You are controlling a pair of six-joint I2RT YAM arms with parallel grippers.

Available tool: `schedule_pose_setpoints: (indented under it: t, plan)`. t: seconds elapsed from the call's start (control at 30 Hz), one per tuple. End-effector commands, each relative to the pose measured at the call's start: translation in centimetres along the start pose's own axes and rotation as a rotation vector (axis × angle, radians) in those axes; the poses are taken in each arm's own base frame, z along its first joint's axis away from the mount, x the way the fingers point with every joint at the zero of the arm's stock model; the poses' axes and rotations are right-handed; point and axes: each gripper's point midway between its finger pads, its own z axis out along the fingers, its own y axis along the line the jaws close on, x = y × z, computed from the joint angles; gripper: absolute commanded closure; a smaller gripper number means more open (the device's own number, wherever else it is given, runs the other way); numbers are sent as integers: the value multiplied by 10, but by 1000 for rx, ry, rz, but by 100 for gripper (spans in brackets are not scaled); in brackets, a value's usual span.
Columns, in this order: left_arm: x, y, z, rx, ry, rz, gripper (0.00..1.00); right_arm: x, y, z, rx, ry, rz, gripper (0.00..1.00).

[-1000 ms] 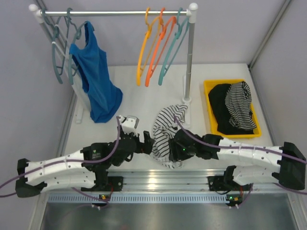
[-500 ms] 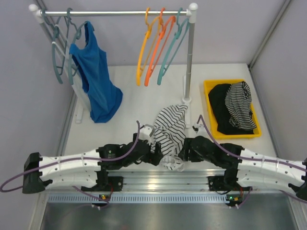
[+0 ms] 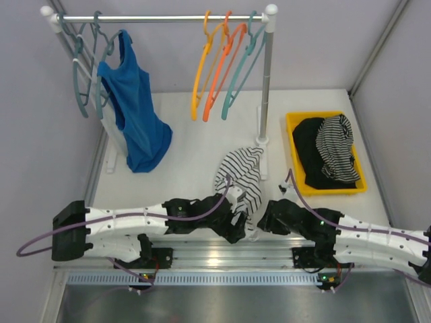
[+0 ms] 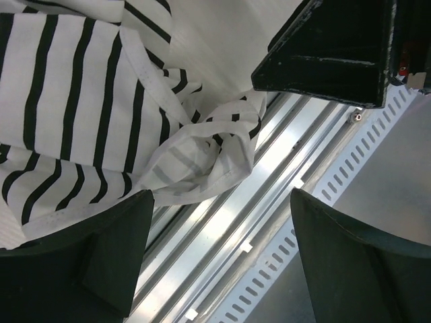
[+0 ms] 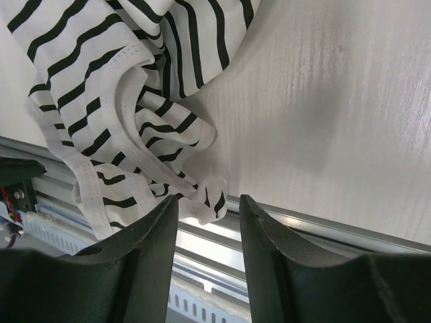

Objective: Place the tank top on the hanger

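The tank top [image 3: 244, 178], white with bold black stripes, lies crumpled on the table, its near hem drooping over the metal rail. It also shows in the left wrist view [image 4: 81, 108] and the right wrist view [image 5: 114, 81]. My left gripper [image 3: 238, 230] [image 4: 222, 225] is wide open at the hem's near left side, holding nothing. My right gripper [image 3: 267, 219] [image 5: 207, 205] is open just right of the hem; a small fold of fabric lies between its fingertips, ungripped. The yellow-orange hanger [image 3: 199, 74] hangs on the rack's rail at the back.
A redder orange hanger [image 3: 219, 70] and a teal hanger [image 3: 240, 67] hang beside it. A blue top [image 3: 135, 114] and teal hangers hang at the rail's left. The rack post [image 3: 266, 81] stands behind the tank top. A yellow bin [image 3: 291, 141] of dark garments sits right.
Both grippers have closed a little, the left one moving toward the near rail and sliding right. The tank top has settled flatter on the table.
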Motion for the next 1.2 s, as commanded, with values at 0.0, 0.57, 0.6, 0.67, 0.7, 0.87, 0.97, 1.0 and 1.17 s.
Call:
schedule_pose_setpoints:
  t: [0.0, 0.57, 0.6, 0.67, 0.7, 0.87, 0.97, 1.0, 1.17]
  plan:
    - [-29, -31, 2, 94, -64, 40, 13, 0, 11, 2, -36, -10, 27, 59]
    - [-19, -28, 32, 60, -5, 22, 57, 4, 14, 9, -45, 5, 29, 61]
    - [-20, -28, 33, 63, -10, 19, 59, 4, 14, 9, -46, 7, 27, 62]
    - [-18, -30, 34, 73, -8, 17, 61, 4, 15, 9, -47, 9, 28, 62]
    - [-18, -32, 35, 83, -11, 18, 61, 4, 14, 10, -45, 7, 27, 62]
    - [-14, -31, 42, 79, 8, 24, 60, 4, 15, 11, -51, 4, 28, 62]
    - [-12, -29, 44, 77, 11, 18, 60, 5, 16, 12, -42, 11, 15, 62]
    - [-11, -29, 45, 76, 12, 15, 63, 6, 16, 14, -38, 17, 14, 62]
    - [-15, -29, 43, 73, -7, 9, 100, 6, 17, 15, -41, 14, 20, 64]
